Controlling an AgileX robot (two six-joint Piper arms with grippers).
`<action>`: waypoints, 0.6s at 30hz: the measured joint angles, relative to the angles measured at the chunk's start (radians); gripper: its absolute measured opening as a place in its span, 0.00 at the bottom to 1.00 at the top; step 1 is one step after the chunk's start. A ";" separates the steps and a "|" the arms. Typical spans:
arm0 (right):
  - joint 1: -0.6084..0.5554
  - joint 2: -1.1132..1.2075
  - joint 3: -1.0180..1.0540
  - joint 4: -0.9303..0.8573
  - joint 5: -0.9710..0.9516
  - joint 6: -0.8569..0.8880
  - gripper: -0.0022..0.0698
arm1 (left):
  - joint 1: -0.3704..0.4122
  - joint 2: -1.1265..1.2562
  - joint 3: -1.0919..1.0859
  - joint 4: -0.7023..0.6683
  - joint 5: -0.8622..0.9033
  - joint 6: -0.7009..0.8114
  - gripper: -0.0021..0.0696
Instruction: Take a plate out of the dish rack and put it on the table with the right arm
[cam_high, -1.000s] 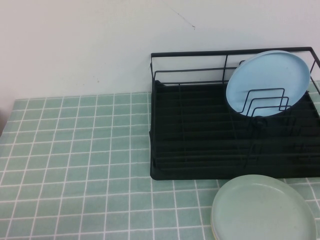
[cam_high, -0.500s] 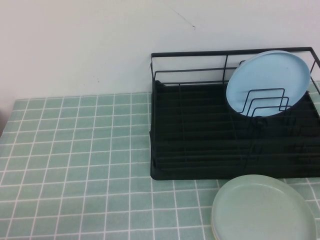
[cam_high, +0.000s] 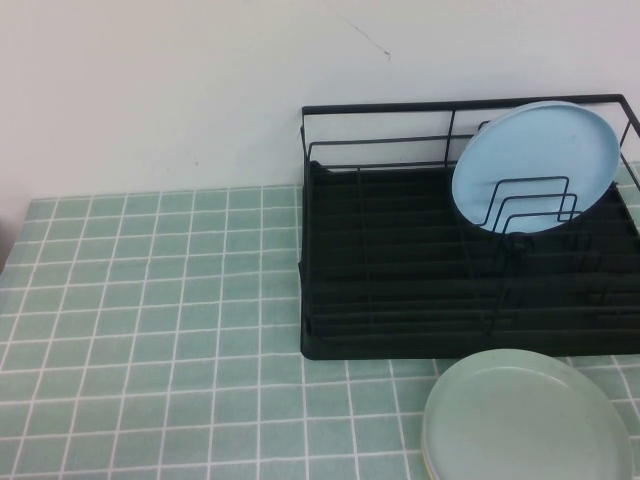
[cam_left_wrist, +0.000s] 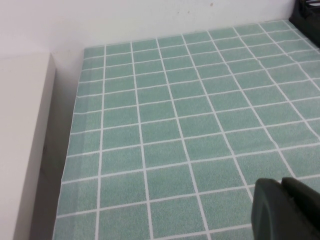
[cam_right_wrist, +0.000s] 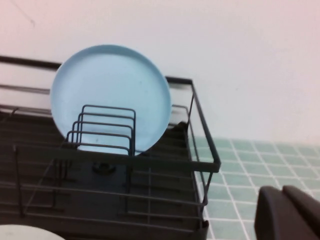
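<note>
The pale mint-green plate lies flat on the tiled table, just in front of the black wire dish rack, at the front right. A sliver of it shows in the right wrist view. Neither gripper shows in the high view. My right gripper is shut and empty, hovering over the tiles beside the rack's right end. My left gripper is shut and empty, well above bare tiles far to the left.
A light blue plate stands upright in the rack's wire dividers at its right end; it also shows in the right wrist view. A white wall runs behind the table. A pale ledge borders the table's left edge.
</note>
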 joint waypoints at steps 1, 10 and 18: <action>0.000 -0.036 0.024 0.000 -0.007 0.000 0.03 | 0.000 0.000 0.000 0.000 0.000 0.002 0.02; -0.017 -0.109 0.067 0.002 -0.022 -0.006 0.03 | 0.000 0.000 0.000 0.000 0.000 0.002 0.02; -0.017 -0.109 0.067 0.024 -0.055 -0.026 0.03 | 0.000 0.000 0.000 0.000 0.000 0.002 0.02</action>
